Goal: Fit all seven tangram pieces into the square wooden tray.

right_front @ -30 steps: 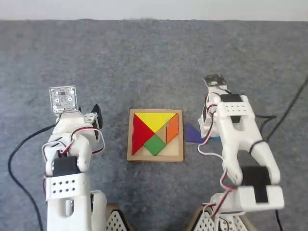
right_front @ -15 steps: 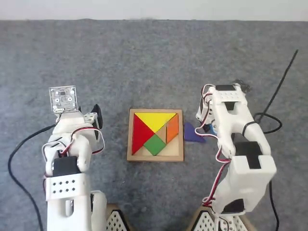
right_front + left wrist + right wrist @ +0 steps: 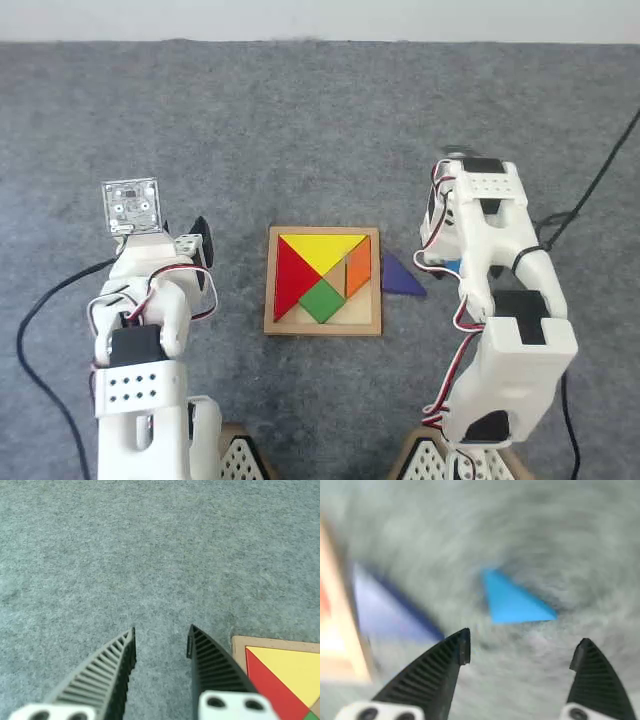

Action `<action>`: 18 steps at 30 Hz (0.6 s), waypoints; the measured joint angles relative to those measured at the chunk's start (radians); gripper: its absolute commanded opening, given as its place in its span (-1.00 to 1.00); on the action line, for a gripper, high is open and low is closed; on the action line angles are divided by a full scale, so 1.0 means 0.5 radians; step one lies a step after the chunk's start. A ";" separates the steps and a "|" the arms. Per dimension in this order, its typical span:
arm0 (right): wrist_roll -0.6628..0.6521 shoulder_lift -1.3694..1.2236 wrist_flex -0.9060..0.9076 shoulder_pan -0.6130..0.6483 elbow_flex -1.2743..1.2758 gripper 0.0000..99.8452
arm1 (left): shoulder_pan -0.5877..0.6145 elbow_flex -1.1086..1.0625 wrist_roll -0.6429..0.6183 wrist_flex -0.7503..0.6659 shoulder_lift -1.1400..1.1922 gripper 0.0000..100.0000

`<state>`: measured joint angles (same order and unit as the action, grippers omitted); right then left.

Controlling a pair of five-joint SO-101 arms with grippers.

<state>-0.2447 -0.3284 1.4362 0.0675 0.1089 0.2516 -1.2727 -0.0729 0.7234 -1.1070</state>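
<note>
Looking down from the high view, the tray (image 3: pixel 322 328) sits between my two arms with a yellow piece (image 3: pixel 322 250), a red piece (image 3: pixel 292 278), a green piece (image 3: pixel 322 300) and an orange piece (image 3: pixel 359 272) in it. The strips along its near side and right side look unfilled. A purple triangle (image 3: pixel 399 278) lies on the grey surface (image 3: pixel 320 130) just beside the tray's right rim. A sliver of a blue triangle (image 3: pixel 453 266) peeks out beside my right arm (image 3: pixel 490 230). Both loose pieces are on the right side, so my right arm is plainly the nearer one.

In the left wrist view, my left gripper (image 3: pixel 161 631) is spread apart over bare carpet, holding nothing. A corner of the tray (image 3: pixel 240 645) lies off to one side of it.

In the right wrist view, my right gripper (image 3: pixel 523 642) is wide apart and empty. The blue triangle (image 3: pixel 512 602) lies just beyond the tips, roughly in line with the gap, with its longest edge on the side away from me. The purple triangle (image 3: pixel 385 612) is farther over, between the blue one and the tray. I judge the blue one the readier grasp: straight ahead and down, the fingers closing across its shorter sides.
</note>
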 measured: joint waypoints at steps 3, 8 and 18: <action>-0.666 0.000 0.055 -0.006 -0.101 -0.33 | 0.000 0.000 0.009 0.000 0.000 -0.67; -1.270 -0.135 0.055 0.000 -0.166 -0.34 | 0.000 0.000 0.018 0.000 0.000 -0.67; -1.387 -0.325 -0.055 0.006 -0.196 -0.56 | 0.000 0.000 0.018 0.000 0.000 -0.67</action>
<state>-0.9383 -0.4910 1.4085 0.0706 0.0107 0.2516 -1.2727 -0.0637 0.7234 -1.1070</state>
